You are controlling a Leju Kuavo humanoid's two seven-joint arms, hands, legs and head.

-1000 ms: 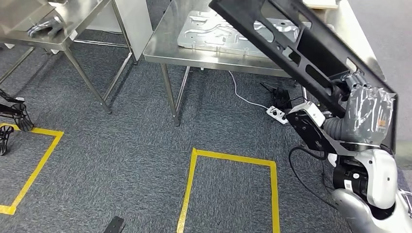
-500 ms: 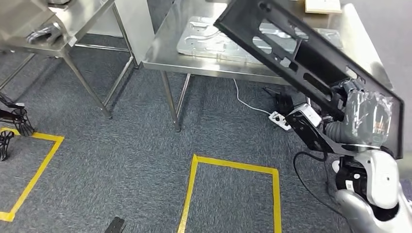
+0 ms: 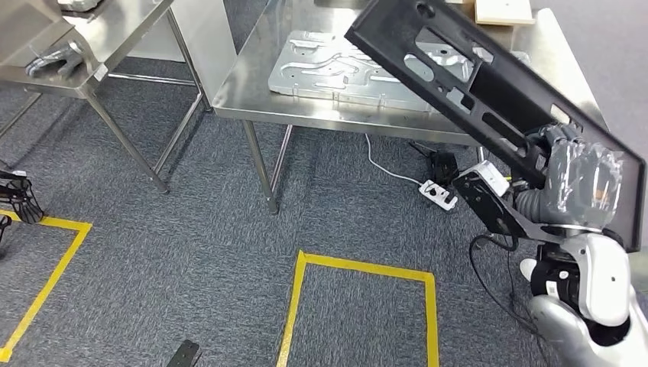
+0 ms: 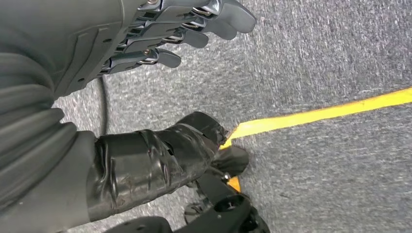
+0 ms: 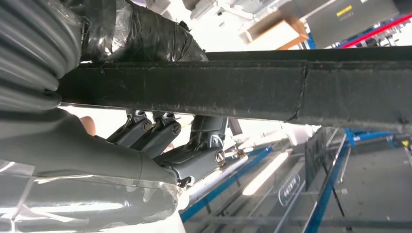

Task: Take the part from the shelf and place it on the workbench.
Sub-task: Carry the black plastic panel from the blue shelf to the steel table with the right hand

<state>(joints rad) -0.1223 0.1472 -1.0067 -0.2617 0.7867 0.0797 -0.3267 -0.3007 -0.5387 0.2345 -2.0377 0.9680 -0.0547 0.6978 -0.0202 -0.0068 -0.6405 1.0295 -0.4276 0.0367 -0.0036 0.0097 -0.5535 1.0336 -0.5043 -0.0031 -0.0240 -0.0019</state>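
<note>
Part: long black flat panel with cut-out slots, held in the air; it runs from about 3 o'clock of the head view up to 12 o'clock, tilted, its far end above the table top.
Right hand: the right hand, wrapped in clear plastic, grips the near end of the part; in the right wrist view its fingers curl under the black edge.
Left hand: the left hand hangs over the grey carpet with fingers loosely apart and holds nothing.
Workbench: stainless steel table with thin legs at 12 o'clock, near the robot; a silver pressed metal plate already lies on its top.
Done: the part is taken and carried; I judge the shelf step finished.
Left: the part does not yet rest on the table. It must be lowered flat, probably beside or over the silver plate, and then released.
Risk: the long part is held at one end only, so it may swing.
</note>
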